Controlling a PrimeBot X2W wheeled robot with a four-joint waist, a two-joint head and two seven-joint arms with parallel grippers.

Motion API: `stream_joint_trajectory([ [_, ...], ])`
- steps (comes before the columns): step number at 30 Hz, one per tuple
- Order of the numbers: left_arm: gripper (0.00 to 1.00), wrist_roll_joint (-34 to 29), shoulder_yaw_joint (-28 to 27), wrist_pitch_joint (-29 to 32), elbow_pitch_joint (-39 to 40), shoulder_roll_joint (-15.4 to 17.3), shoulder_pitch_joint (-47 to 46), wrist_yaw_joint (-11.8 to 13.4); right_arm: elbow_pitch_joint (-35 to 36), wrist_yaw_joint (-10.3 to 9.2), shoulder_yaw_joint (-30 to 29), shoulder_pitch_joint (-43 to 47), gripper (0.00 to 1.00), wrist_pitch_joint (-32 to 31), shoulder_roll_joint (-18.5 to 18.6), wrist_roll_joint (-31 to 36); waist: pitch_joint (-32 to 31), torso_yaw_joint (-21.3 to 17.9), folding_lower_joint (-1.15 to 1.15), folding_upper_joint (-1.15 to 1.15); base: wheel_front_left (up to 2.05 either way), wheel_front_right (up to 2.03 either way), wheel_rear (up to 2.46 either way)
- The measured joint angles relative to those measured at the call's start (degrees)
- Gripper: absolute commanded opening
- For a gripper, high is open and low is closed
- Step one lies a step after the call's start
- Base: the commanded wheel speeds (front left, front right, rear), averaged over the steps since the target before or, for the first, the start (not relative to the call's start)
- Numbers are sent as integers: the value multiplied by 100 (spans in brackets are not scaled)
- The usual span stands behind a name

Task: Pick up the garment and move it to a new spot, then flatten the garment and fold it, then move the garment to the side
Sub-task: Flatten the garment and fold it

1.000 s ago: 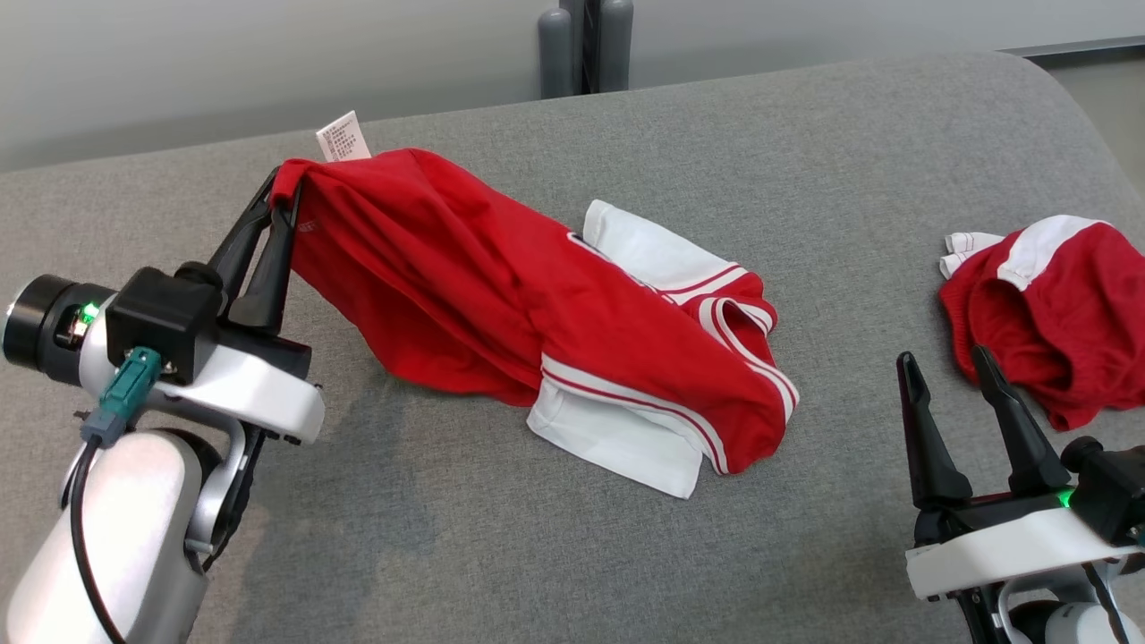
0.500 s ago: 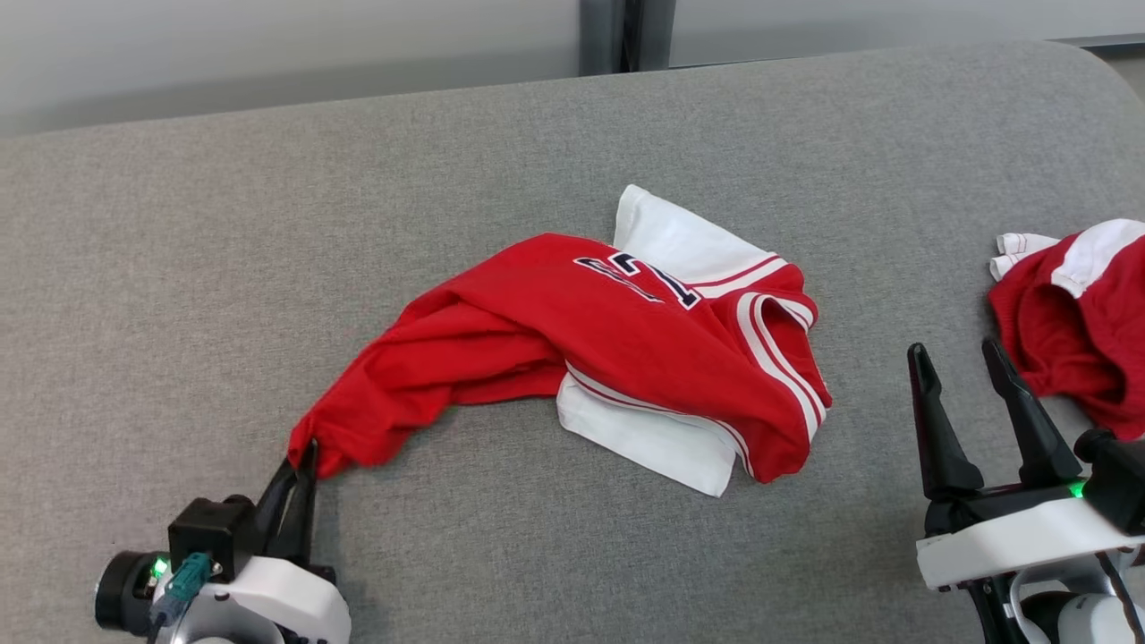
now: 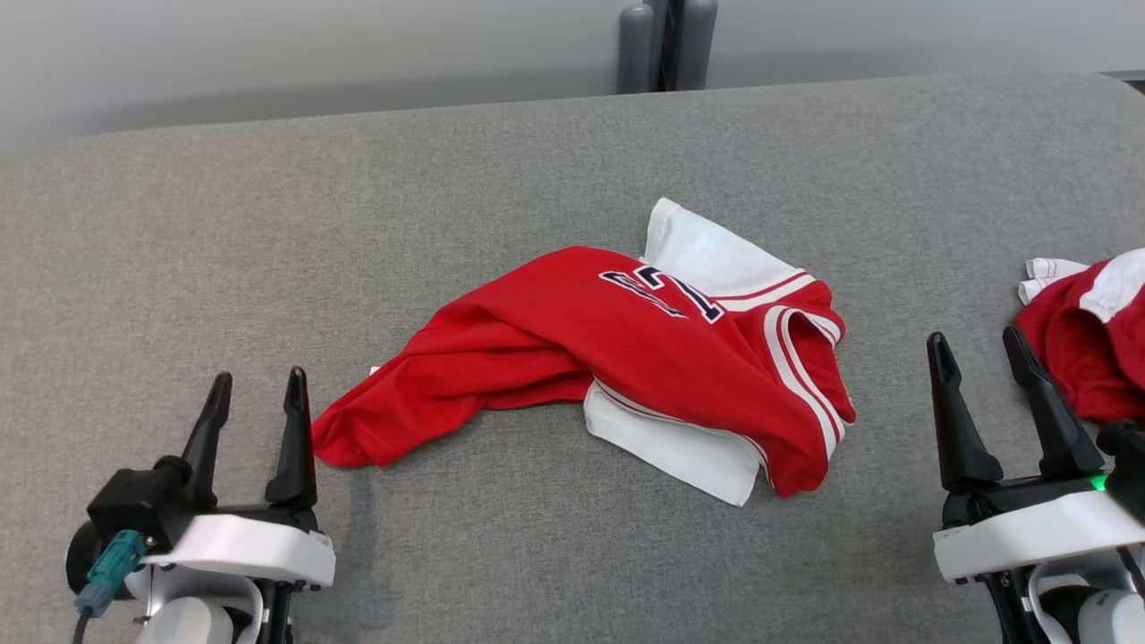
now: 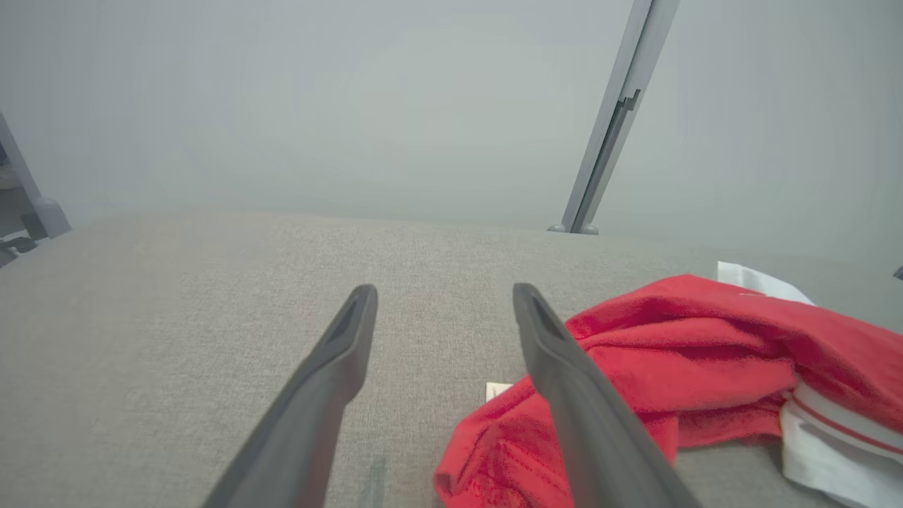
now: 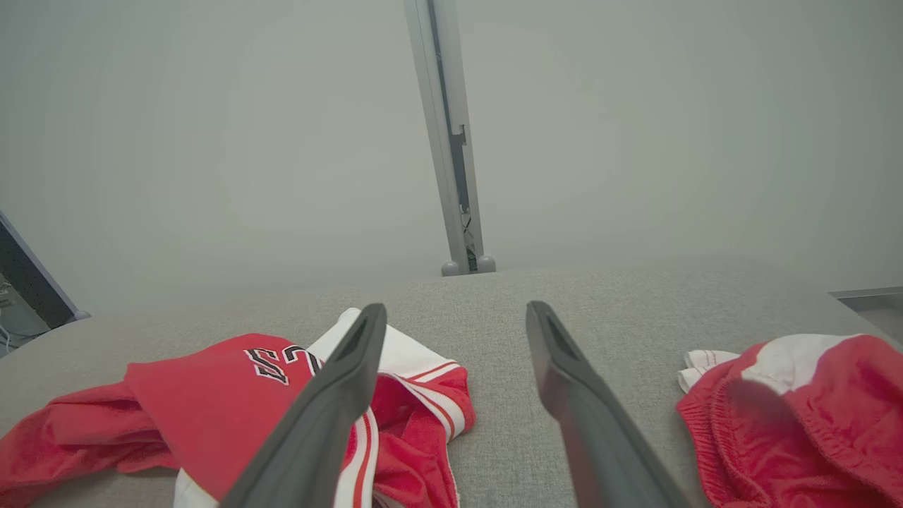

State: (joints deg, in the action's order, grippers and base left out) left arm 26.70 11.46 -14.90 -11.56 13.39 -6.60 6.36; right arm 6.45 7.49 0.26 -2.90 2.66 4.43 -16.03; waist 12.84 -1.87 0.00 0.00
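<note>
Left gripper (image 3: 258,383) has let go of the red jersey (image 3: 644,358): jaws now apart, empty, hem lying just beside its right fingertip. Right gripper (image 3: 973,338) jaws apart, empty. Jersey crumpled on the grey padded surface (image 3: 447,179), ahead of and between both pairs of jaws. Second red garment (image 3: 1087,367) just beyond the right gripper's outer finger. Grey post (image 3: 666,45) farthest back.

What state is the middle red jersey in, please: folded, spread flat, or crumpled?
Crumpled. The red jersey lies bunched on the grey surface, twisted into ridges with white parts beneath, neither flat nor folded.
</note>
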Motion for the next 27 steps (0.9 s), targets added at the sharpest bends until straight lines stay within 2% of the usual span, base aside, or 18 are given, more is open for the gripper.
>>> stream_joint_trajectory([
  [7,100,-264,-234,-1,1143,27,27,202,46,0,-65,68,100,-70,0,63,-188,60,0,0,0,0,0],
  [11,100,-411,-218,282,1633,233,185,375,32,0,-8,127,100,-114,0,122,-370,60,0,0,0,0,0],
  [17,100,-401,-158,508,1705,236,472,485,20,0,29,227,100,-143,-5,144,-493,64,0,0,0,0,0],
  [27,100,-343,-129,597,1659,263,519,487,42,0,45,260,100,-166,3,142,-543,94,0,0,0,0,0],
])
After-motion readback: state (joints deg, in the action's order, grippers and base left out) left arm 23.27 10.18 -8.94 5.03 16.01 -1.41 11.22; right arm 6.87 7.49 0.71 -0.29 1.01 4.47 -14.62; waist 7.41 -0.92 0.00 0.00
